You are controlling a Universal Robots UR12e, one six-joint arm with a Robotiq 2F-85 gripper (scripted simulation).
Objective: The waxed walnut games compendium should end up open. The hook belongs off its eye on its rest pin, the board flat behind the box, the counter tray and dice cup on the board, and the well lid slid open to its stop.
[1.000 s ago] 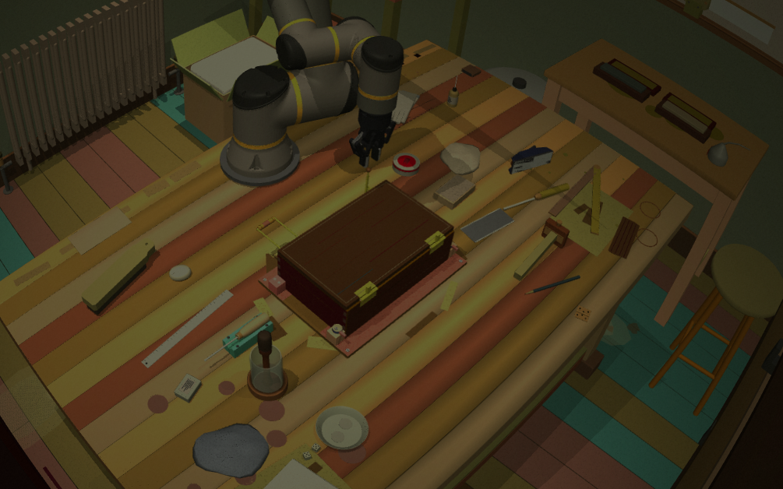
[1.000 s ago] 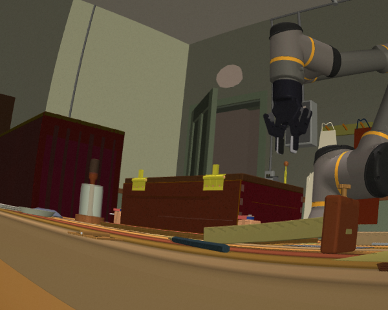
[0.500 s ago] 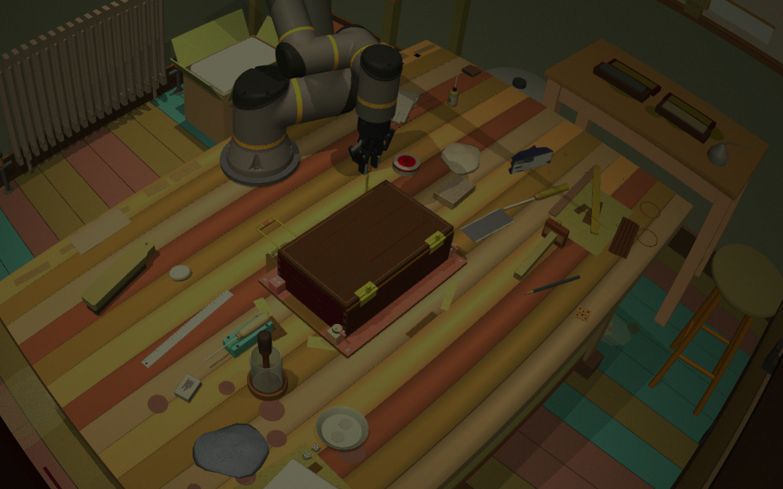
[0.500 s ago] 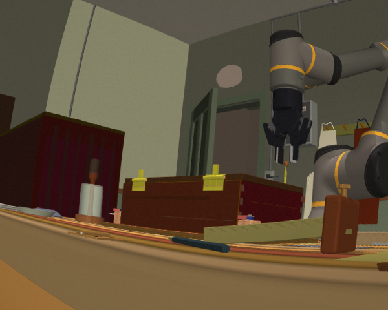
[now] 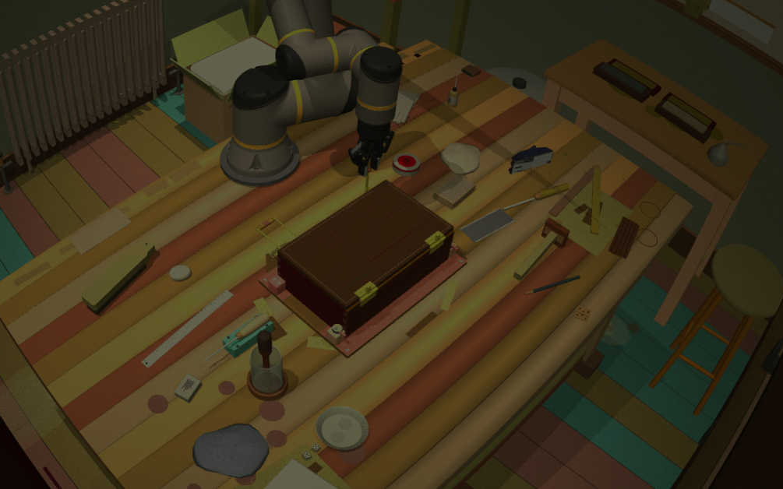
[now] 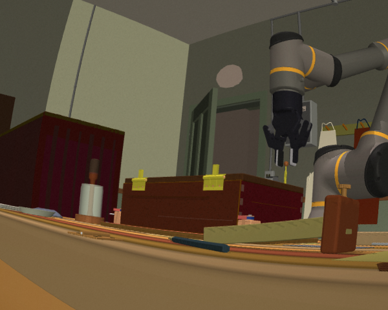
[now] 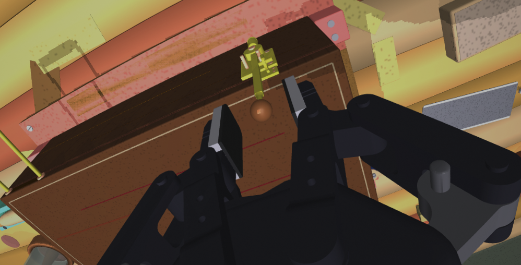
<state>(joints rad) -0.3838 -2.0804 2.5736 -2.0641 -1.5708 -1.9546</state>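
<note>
The walnut games compendium [image 5: 365, 255] sits closed on a pink base plate in the middle of the bench, with two brass hinges on its near side. On its far side a brass hook [image 7: 258, 67] stands upright, topped by a round brown knob [image 7: 261, 110]. My open, empty gripper [image 7: 259, 119] hangs just above that knob [image 6: 285, 164], a finger on each side of it. The gripper [image 5: 366, 163] points straight down at the box's far edge. The tray, dice cup and well lid are hidden inside the box.
The box's far edge and pink base plate [image 7: 182, 55] lie right under the fingers. A red round tin [image 5: 406, 163], a pale lump [image 5: 460, 157] and a wooden block [image 5: 454, 191] lie to the right. A thin brass wire frame [image 5: 272, 228] stands at the box's left corner.
</note>
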